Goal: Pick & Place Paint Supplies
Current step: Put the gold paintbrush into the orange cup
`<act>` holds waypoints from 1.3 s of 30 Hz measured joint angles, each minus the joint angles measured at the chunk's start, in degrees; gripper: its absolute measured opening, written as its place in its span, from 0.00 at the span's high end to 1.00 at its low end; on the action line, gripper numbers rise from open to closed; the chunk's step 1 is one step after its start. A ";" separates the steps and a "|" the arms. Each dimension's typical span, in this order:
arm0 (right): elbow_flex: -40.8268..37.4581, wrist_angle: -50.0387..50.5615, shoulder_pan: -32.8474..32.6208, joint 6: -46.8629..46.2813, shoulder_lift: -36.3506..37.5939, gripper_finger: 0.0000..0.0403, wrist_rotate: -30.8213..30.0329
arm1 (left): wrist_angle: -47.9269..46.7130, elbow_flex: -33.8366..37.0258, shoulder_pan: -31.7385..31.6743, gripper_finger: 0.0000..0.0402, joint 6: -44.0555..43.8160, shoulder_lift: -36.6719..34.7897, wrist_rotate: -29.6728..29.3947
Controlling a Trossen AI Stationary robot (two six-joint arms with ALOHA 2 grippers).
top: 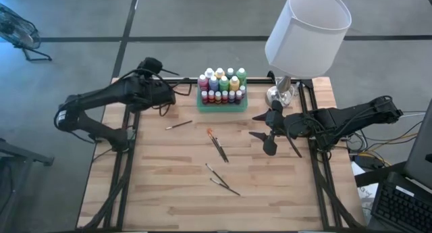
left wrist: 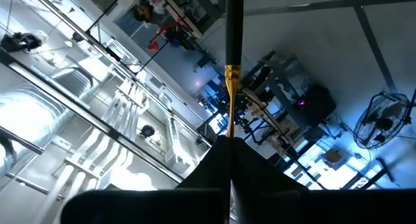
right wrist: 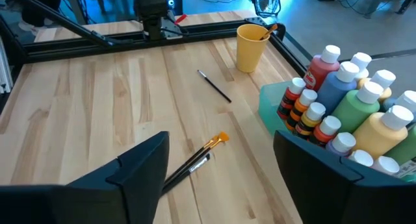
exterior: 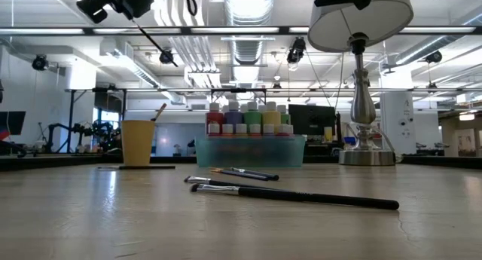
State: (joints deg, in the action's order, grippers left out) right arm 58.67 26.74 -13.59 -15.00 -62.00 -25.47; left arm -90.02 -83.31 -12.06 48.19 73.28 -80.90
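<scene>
Seen from above, the wooden table (top: 169, 192) carries everything in the scene, with 1 dark arm at each side. At the far right stands a lamp (top: 307, 30) whose white shade overhangs the table's far edge. The left arm reaches toward the far left part of the table, and its left gripper (left wrist: 231, 156) is raised high with its fingers closed on a paintbrush (left wrist: 232, 62) that has a dark handle and a gold ferrule and points roughly level, away from the gripper. The right gripper (top: 268, 133) hangs over the right part of the table, just near of the lamp base, with its fingers (right wrist: 140, 162) spread apart and holding nothing. A green tray (top: 221, 105) sits at the far middle of the table and holds the paint bottles (top: 221, 84), larger ones in the far rows and smaller ones in the near row, all upright with pale caps. A yellow cup (right wrist: 252, 47) stands left of the tray with a brush handle sticking out of it. Loose paintbrushes lie flat on the wood: 1 near the cup (top: 179, 125), a pair with an orange tip at mid-table (top: 217, 145), and 2 nearer the front edge (top: 221, 179).
</scene>
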 joint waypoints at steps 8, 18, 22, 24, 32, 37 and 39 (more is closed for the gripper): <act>0.00 -0.02 0.01 0.00 0.00 0.27 0.00 | -0.02 0.06 -2.26 1.00 2.85 -3.18 2.30; 0.00 -0.01 0.00 0.00 -0.02 0.18 0.00 | 0.04 0.54 -8.29 1.00 6.13 -3.85 5.38; 0.00 -0.02 -0.01 0.00 0.00 0.14 0.00 | 0.00 3.84 -10.14 1.00 7.02 -3.99 5.96; 0.02 -0.02 -0.02 0.00 0.00 0.13 0.00 | 0.04 6.39 -10.70 1.00 7.48 -3.96 6.69; 0.00 -0.02 -0.02 0.00 0.00 0.11 0.00 | 0.04 15.44 -11.82 1.00 7.68 -3.90 6.71; 0.01 -0.01 -0.02 0.00 0.00 0.15 0.00 | 0.02 17.70 -11.84 1.00 7.08 -3.90 8.18; 0.01 -0.01 -0.01 0.00 -0.01 0.16 0.01 | 0.01 17.92 -11.76 1.00 7.00 -3.90 8.44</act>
State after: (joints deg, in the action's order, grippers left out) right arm 58.68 26.73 -13.60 -15.00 -62.00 -25.47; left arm -90.01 -65.39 -23.81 55.20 69.38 -72.46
